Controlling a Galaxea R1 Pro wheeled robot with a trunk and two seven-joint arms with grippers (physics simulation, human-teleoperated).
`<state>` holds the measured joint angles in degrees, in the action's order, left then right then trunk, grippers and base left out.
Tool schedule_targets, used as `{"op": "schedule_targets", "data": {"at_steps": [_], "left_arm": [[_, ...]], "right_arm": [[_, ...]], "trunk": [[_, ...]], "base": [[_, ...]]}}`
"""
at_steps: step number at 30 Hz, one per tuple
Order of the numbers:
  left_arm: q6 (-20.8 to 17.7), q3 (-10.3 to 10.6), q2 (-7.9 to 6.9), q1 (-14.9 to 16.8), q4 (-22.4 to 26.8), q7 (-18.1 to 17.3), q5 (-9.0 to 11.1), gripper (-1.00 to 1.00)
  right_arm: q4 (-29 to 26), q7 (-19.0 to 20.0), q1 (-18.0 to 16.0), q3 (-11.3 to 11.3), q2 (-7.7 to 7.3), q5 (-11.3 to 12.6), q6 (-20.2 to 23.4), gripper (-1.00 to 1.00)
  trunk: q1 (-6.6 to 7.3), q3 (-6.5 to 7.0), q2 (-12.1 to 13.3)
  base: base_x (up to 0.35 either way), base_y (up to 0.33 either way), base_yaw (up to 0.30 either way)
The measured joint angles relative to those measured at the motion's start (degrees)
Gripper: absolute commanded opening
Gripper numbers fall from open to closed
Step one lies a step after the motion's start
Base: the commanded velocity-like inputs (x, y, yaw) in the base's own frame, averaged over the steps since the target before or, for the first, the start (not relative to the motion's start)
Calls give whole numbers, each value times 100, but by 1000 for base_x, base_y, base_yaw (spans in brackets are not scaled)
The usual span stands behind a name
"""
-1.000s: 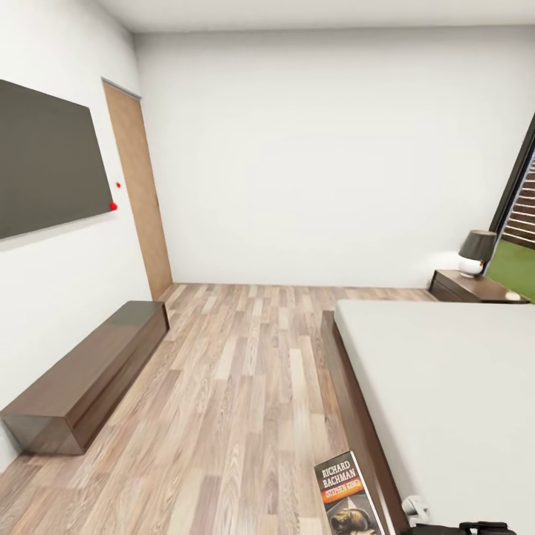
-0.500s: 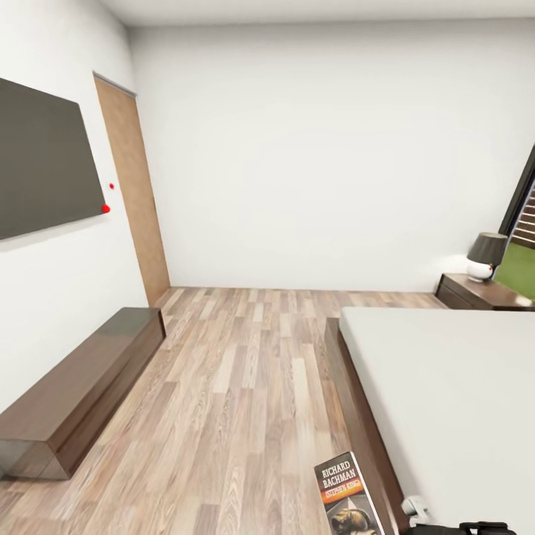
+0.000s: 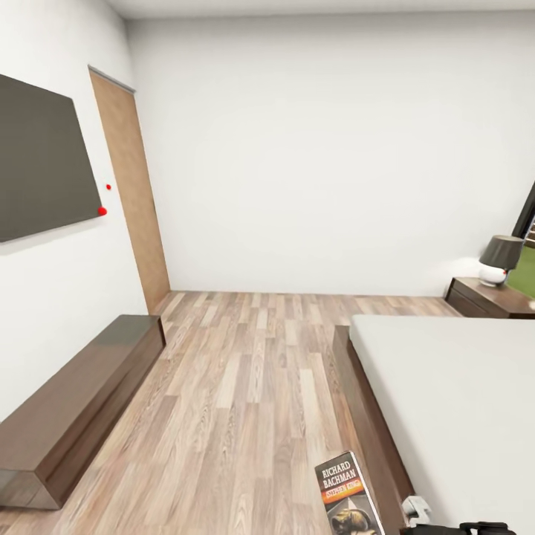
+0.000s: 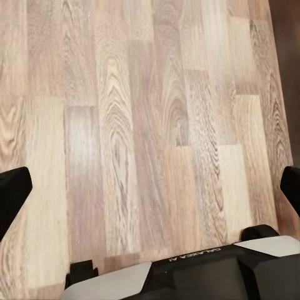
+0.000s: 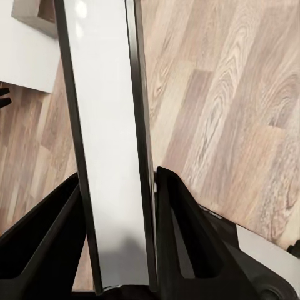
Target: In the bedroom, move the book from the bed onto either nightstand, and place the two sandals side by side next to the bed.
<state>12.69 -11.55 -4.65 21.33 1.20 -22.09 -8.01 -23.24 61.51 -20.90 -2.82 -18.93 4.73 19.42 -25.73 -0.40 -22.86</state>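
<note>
The right gripper (image 5: pixel 119 206) pinches the book (image 5: pixel 106 125) edge-on between both fingers; the left gripper (image 4: pixel 150 187) hangs wide open above the floor (image 4: pixel 137 112)

The book (image 3: pixel 347 496) clamped edge-on between the right gripper (image 5: pixel 119 237) fingers runs past the frame edges; the nightstand (image 3: pixel 494 299) and bed (image 3: pixel 453 401) are also cropped

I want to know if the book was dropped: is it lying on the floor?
No, in the right wrist view the book sits edge-on between the right gripper's fingers, held above the floor.
</note>
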Motion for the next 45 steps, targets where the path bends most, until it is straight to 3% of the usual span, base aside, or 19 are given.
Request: {"op": "schedule_targets", "data": {"at_steps": [3,5,6,8,11,16,23,25,28,32,45], "left_arm": [[0,0,0,0,0,3,0,100],[0,0,0,0,0,2,0,100],[0,-1,0,-1,0,1,0,100],[0,0,0,0,0,1,0,100],[0,0,0,0,0,3,0,100],[0,0,0,0,0,3,0,100],[0,0,0,0,-2,5,-8,100],[0,0,0,0,-5,0,-9,100],[0,0,0,2,-4,-1,-9,100],[0,0,0,0,-5,2,-9,100],[0,0,0,0,-2,4,-4,100]], "right_arm": [[11,-92,0,10,3,-4,-1,-100],[32,-357,-2,33,8,-13,-1,-100],[80,-842,-3,111,13,-42,-17,-100],[98,-1194,-2,233,22,-6,5,-100],[109,-1370,-1,417,26,-1,2,-100],[115,-1417,0,495,29,7,1,-100],[118,-1283,0,490,-7,18,-5,-100],[137,-199,-1,503,-18,82,5,-100],[150,184,-2,503,-20,36,-226,-100],[153,265,0,503,-15,26,-432,-100],[154,220,0,608,-15,26,-474,-100]], "trunk": [[0,0,0],[0,0,0],[0,0,0],[0,0,0],[0,0,0],[0,0,0],[0,0,0],[0,1,-1],[0,0,0],[0,0,0],[0,0,0]], "base": [[326,130,0],[325,110,0],[324,94,0],[324,87,0],[319,51,0],[313,11,0],[308,1,0],[304,0,0],[304,0,0],[304,0,0],[304,0,0]]}}
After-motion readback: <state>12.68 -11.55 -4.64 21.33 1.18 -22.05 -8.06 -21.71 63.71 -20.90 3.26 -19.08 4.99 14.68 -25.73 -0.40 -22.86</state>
